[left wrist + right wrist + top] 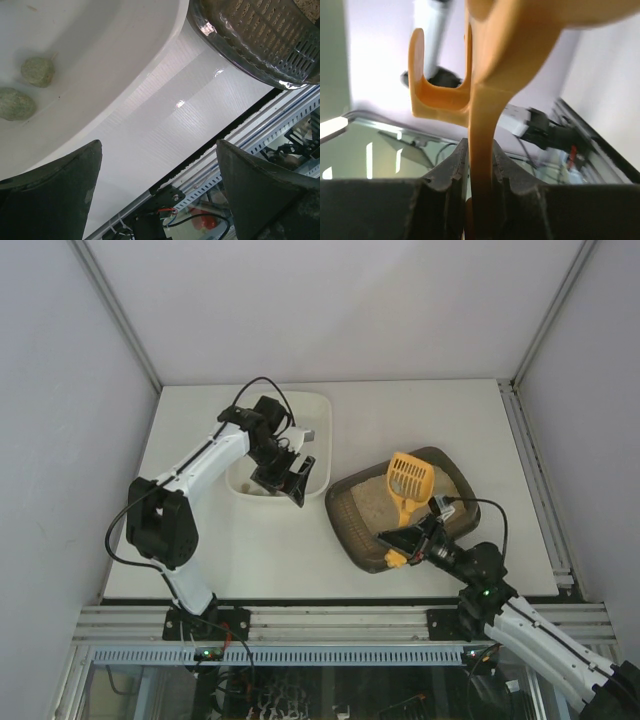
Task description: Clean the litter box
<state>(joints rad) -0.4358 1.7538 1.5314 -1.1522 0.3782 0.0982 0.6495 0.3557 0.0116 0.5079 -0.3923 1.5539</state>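
The litter box (345,518), a dark brown tray with beige litter, lies right of centre; its corner also shows in the left wrist view (260,40). A yellow slotted scoop (410,476) is held up in the air with its head over the litter. My right gripper (406,540) is above the box's near rim, shut on the scoop's handle (482,125), which runs up between the two fingers (451,175). My left gripper (287,483) hangs wide open over the near edge of the white tub (312,412), holding nothing, with its fingers (60,195) far apart.
Two grey-green lumps (37,71) lie on the floor of the white tub (100,60). The table's near edge and the aluminium rail (330,620) run just below both containers. Grey walls close in the table on the left, right and back.
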